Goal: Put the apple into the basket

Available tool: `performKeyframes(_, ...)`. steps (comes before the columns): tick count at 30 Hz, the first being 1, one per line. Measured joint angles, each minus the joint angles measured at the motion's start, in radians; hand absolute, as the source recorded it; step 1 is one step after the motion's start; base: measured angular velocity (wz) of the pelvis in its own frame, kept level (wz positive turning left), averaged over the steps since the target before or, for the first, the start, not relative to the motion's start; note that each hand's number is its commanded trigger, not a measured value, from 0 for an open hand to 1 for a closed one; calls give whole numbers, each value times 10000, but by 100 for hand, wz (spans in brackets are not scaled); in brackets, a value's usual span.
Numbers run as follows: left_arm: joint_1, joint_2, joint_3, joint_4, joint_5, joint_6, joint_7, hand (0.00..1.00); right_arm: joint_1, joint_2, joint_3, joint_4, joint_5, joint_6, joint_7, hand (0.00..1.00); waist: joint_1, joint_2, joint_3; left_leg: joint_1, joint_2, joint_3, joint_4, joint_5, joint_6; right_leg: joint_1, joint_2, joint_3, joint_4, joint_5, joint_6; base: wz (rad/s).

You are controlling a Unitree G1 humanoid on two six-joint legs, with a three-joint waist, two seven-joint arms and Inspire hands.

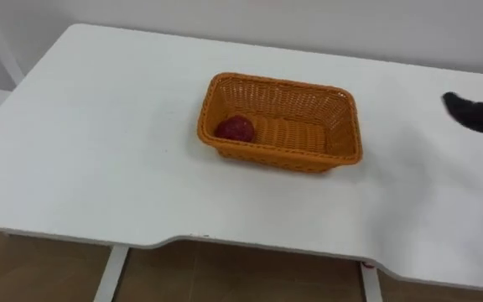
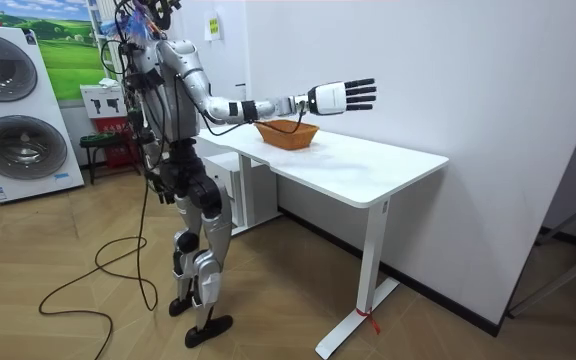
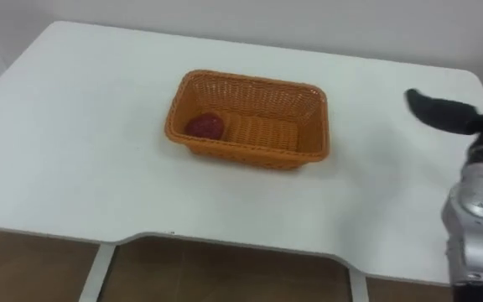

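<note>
one red round apple point(image 1: 236, 128) lies inside the orange woven rectangular basket point(image 1: 277, 156). it sits on the basket floor at the left end, close to the left wall. nothing is touching the apple.

basket: upright on the white flat surface point(image 1: 90, 151), roughly mid-surface, long side across the view.

right hand point(image 3: 439, 111): in the eye views its dark fingers reach in from the right edge, above the surface, well apart from the basket and to its right. in the room view the right arm is stretched out about level over the surface. the fingers there are straight and slightly spread, with nothing held. from that angle the hand appears higher than the basket and toward the room view's right of it.

robot stance (room view): upright on both feet on the wooden floor point(image 2: 88, 330), beside the surface on the room view's left, body turned toward the basket.

background: two white front-loading washing machines point(image 2: 13, 110) against the wall at the room view's left.
</note>
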Motion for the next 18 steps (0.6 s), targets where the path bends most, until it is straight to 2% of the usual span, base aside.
performKeyframes(2, 9, 1, 3, 0, 33, 50, 115, 0, 74, -276, -538, 766, 732, 13, -419, 0, -125, -14, -3, 72, 1, 26, -8, 0, 0, 40, 18, 177, -3, 0, 1, -11)
performKeyframes(6, -36, 3, 319, -55, 48, 142, 83, 0, 458, -300, -1751, 2209, 1739, 41, -1105, 0, -430, 6, 15, 72, 88, 228, -27, -12, -20, -8, 77, 275, 7, 9, -13, -11)
performKeyframes(9, -91, 7, 379, 14, 39, 282, 140, 0, 1022, -274, -1872, 3525, 1929, 87, -1503, 0, -429, 30, 23, 170, 135, 380, -59, -35, -53, 0, 140, 525, 20, 24, -39, -18)
performKeyframes(11, -168, -4, 381, 15, 9, 330, 157, 0, 1559, -72, -1836, 4147, 2225, 111, -1580, 0, -423, 78, 23, 180, 135, 390, -78, -33, -53, 0, 149, 606, 6, 25, -40, -6)
performKeyframes(13, -284, -29, 359, 14, 19, 334, 233, 0, 2043, 483, -1804, 5084, 2666, 152, -1555, 0, -350, 89, 30, 240, 138, 427, -106, -32, -54, -22, 163, 690, -6, 25, -40, -8)
performKeyframes(14, -278, -58, 359, 14, 19, 334, 275, 0, 2128, 653, -1784, 5289, 2744, 156, -1565, 0, -315, 96, 34, 279, 139, 460, -148, -31, -55, -17, 170, 752, -12, 24, -40, -14)
performKeyframes(16, -287, -153, 357, 171, 22, 329, 349, 0, 2280, 1237, -1512, 6186, 2934, 238, -1497, 0, -311, 170, 57, 338, 135, 529, -166, -33, -52, -17, 174, 865, -39, 24, -37, -12)
performKeyframes(18, -378, -196, 350, 205, 28, 328, 377, 0, 2317, 1587, -1320, 6733, 2924, 365, -1444, 0, -319, 199, 71, 332, 126, 544, -164, -35, -46, -32, 173, 909, -76, 35, -18, -2)
